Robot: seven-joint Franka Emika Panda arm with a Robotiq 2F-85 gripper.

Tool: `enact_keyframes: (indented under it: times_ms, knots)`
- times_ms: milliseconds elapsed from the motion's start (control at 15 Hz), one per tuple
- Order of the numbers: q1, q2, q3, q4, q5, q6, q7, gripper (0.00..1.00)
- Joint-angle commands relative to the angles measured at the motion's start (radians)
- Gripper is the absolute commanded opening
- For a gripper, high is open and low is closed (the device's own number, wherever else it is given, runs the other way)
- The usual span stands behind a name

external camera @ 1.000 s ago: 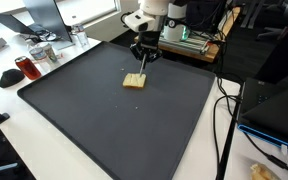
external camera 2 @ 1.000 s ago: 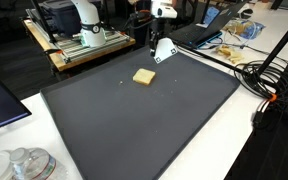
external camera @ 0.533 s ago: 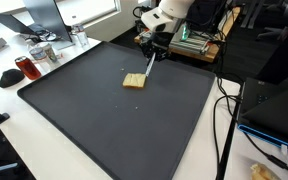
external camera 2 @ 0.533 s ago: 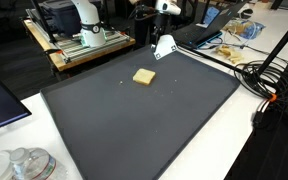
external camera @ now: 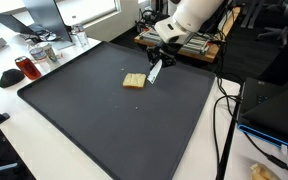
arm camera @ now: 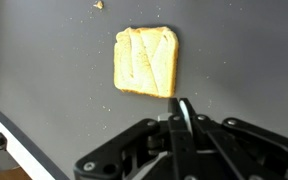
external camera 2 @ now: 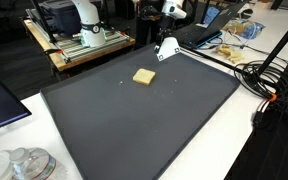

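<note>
A slice of toast-coloured bread (external camera: 134, 81) lies flat on the big black mat (external camera: 104, 120); it also shows in both exterior views (external camera 2: 143, 76) and in the wrist view (arm camera: 146, 60). My gripper (external camera: 163, 55) hovers above the mat just beyond the bread's far side, also seen in an exterior view (external camera 2: 167, 34). It is shut on a thin white blade-like tool (external camera: 154, 71), (external camera 2: 166, 47), which hangs down from the jaws. In the wrist view the white tool (arm camera: 184, 110) sits edge-on between the shut jaws (arm camera: 184, 128), its tip just clear of the bread's edge.
A small crumb (arm camera: 98, 5) lies on the mat near the bread. Jars and a red cup (external camera: 26, 66) stand beside the mat. A wooden bench with equipment (external camera 2: 79, 40) is behind it. Cables (external camera 2: 269, 85) and a laptop (external camera: 274, 110) lie alongside the mat.
The gripper with the white tool has moved level away from the bread's far edge. The bread has not moved.
</note>
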Motion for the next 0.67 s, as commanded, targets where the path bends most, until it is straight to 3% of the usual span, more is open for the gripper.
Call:
enact_keyframes:
  times_ms: [0, 600]
  knots:
    - [0.036, 0.094, -0.002, 0.088, -0.055, -0.074, 0.072, 0.01]
    - [0.087, 0.246, 0.001, 0.240, -0.031, -0.190, 0.095, 0.01]
